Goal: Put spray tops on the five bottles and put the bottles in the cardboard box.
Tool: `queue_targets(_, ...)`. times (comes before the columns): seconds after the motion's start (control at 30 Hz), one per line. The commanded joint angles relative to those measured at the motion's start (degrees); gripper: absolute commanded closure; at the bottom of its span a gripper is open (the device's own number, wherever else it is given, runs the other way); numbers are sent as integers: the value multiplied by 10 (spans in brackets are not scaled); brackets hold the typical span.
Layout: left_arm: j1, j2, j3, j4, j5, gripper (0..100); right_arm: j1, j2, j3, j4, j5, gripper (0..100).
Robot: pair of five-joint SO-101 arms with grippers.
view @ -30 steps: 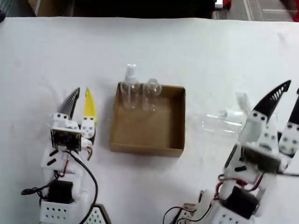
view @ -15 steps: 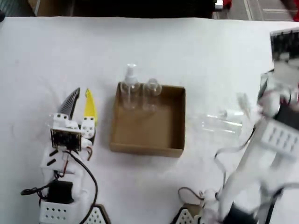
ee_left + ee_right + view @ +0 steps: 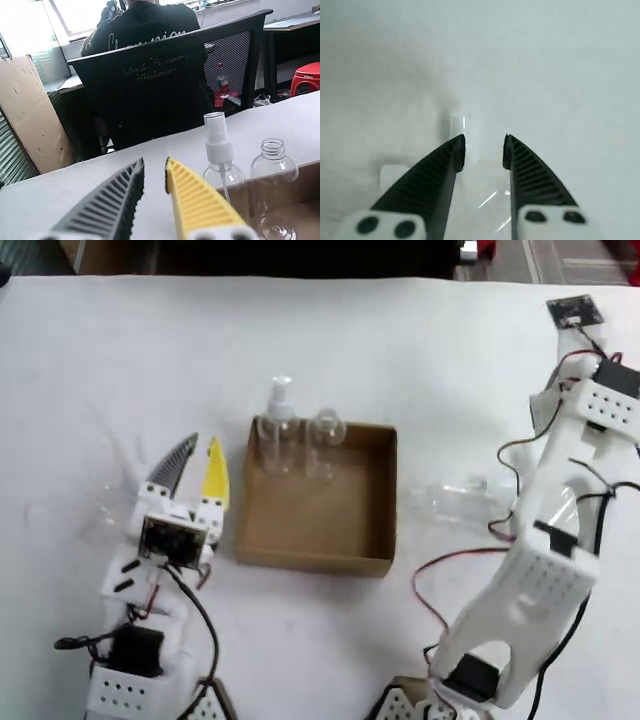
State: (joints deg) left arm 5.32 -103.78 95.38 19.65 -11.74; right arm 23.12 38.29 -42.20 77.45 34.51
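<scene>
From above, we count three clear bottles. Two stand upright in the far left corner of the cardboard box (image 3: 330, 520): a bottle with a spray top (image 3: 279, 430) and, just beside it, an open-necked bottle (image 3: 325, 438). A third bottle (image 3: 458, 500) lies on its side on the white desk (image 3: 400, 350), right of the box. We count one spray top fitted.

The left gripper (image 3: 193, 462) sits left of the box, its grey and yellow fingers a little apart with nothing between them. Its wrist view adds the pump's dip tube and the other bottle's bare threaded neck.

The right arm (image 3: 545, 560) stretches toward the desk's far right. Its wrist view gives us the right gripper (image 3: 483, 146), black fingers apart over the desk, above something clear that we cannot identify.
</scene>
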Motion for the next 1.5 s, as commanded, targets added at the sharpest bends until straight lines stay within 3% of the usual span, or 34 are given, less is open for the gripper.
queue_targets(0.0,11,-5,-7,-5,-5,924,-6,53,-93,20,4,892)
queue_targets(0.33,9,-4,-25,-2,-2,924,-32,166,-203,93,4,892)
queue_targets(0.53,7,-3,-114,105,-5,924,-16,179,-210,101,4,892)
queue_targets(0.63,7,16,-132,115,-29,924,-10,178,-210,102,4,892)
queue_targets(0.8,-22,161,-203,120,-61,924,-1,178,-211,106,19,892)
queue_targets(1.07,-71,470,-380,209,25,924,19,181,-211,115,86,892)
queue_targets(1.23,-73,550,-373,184,27,924,17,184,-211,116,88,892)
queue_targets(1.47,-75,562,-282,57,27,924,6,185,-205,116,88,892)
